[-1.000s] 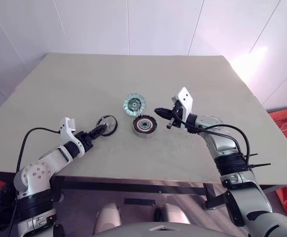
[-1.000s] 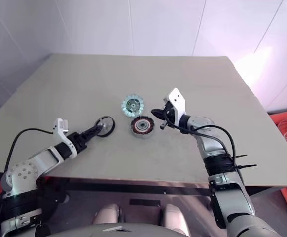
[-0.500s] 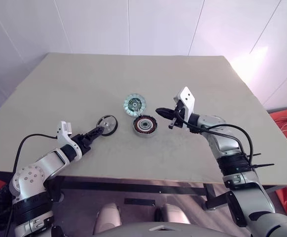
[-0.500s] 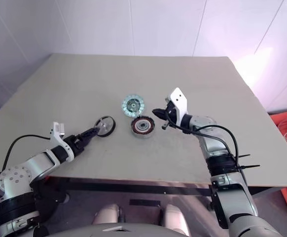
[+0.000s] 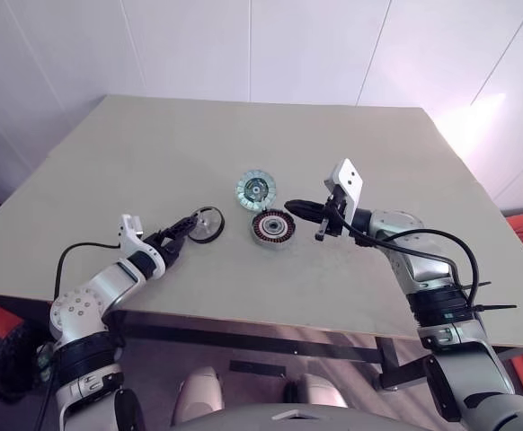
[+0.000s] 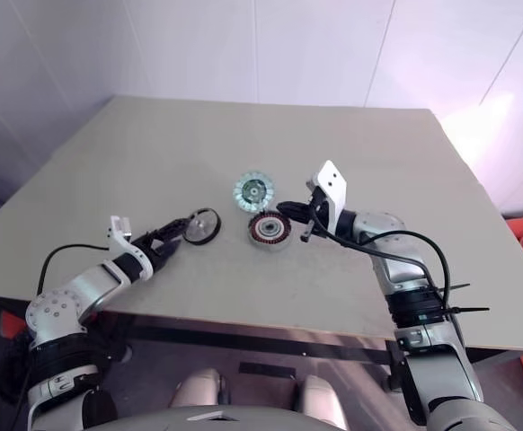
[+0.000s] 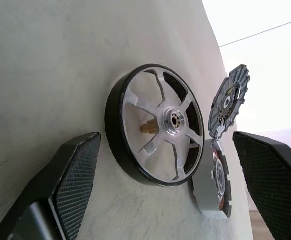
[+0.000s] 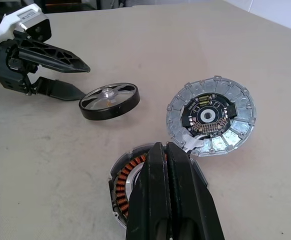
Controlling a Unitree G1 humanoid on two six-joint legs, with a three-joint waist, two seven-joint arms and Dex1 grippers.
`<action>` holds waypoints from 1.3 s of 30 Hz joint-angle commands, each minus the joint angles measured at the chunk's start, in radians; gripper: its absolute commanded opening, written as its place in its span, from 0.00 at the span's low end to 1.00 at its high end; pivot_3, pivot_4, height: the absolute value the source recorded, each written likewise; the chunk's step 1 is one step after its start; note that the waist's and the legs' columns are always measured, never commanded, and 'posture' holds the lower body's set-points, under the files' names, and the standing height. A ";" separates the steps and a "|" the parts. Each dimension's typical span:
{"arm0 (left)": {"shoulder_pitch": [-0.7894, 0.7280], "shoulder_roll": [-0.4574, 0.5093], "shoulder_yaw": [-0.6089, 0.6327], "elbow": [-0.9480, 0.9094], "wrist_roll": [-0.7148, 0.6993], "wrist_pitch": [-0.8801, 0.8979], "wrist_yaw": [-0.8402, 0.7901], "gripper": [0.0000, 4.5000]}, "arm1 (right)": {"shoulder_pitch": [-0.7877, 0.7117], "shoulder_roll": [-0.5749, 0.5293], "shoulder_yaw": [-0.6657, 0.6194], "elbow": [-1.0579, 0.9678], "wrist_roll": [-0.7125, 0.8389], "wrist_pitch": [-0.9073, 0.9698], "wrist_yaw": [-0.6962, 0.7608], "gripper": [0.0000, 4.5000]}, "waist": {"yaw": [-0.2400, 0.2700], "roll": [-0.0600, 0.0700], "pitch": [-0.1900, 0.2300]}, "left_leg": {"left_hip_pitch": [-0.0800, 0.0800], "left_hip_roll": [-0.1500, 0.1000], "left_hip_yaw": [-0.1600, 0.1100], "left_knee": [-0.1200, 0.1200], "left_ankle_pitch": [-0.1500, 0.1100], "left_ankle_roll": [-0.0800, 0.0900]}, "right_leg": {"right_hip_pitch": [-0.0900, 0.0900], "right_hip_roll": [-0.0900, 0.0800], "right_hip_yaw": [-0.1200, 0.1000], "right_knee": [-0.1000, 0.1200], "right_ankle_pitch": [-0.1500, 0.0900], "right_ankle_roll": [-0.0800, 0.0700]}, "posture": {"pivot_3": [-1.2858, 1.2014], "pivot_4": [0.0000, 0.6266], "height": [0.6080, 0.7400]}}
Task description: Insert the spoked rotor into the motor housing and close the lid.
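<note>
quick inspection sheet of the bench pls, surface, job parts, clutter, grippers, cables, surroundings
surface: beige table, bare apart from the three parts.
spoked rotor: tilted on the table, left of the housing, not yet inserted.
motor housing: on the table, copper windings showing, centre open.
lid: lying just behind the housing, its edge meeting the housing's rim, not fitted.
clutter: nothing seen.
left gripper: open, fingers either side of the rotor's near edge, not closed on it.
right gripper: shut, holding nothing, tip just right of the housing.
cables: black cable looped along the right forearm, another by the left arm.
surroundings: white wall panels; orange item on the floor at far right.
</note>
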 commanded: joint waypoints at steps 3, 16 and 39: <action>-0.029 -0.028 -0.008 0.030 -0.028 -0.022 0.008 1.00 | -0.013 0.004 -0.012 -0.035 0.020 -0.012 -0.001 0.01 | 0.009 0.000 0.000 | -0.001 0.000 0.000 0.000 0.000 0.000 | -0.001 0.000 0.000 0.000 0.000 0.000 | 0.52 0.00 1.00; -0.023 -0.019 -0.032 -0.008 -0.119 -0.021 -0.072 1.00 | -0.015 0.012 -0.007 -0.028 0.010 -0.023 -0.008 0.01 | 0.007 -0.001 0.001 | -0.005 0.000 0.000 -0.002 0.000 0.001 | -0.005 0.000 -0.001 -0.001 0.003 -0.006 | 0.52 0.00 1.00; -0.011 -0.002 -0.084 0.025 -0.068 -0.072 -0.097 0.52 | -0.018 0.015 -0.008 -0.027 0.011 -0.031 -0.021 0.00 | 0.007 -0.001 0.001 | -0.005 0.000 0.000 -0.003 0.000 0.001 | -0.005 0.000 -0.001 -0.001 0.003 -0.006 | 0.52 0.00 1.00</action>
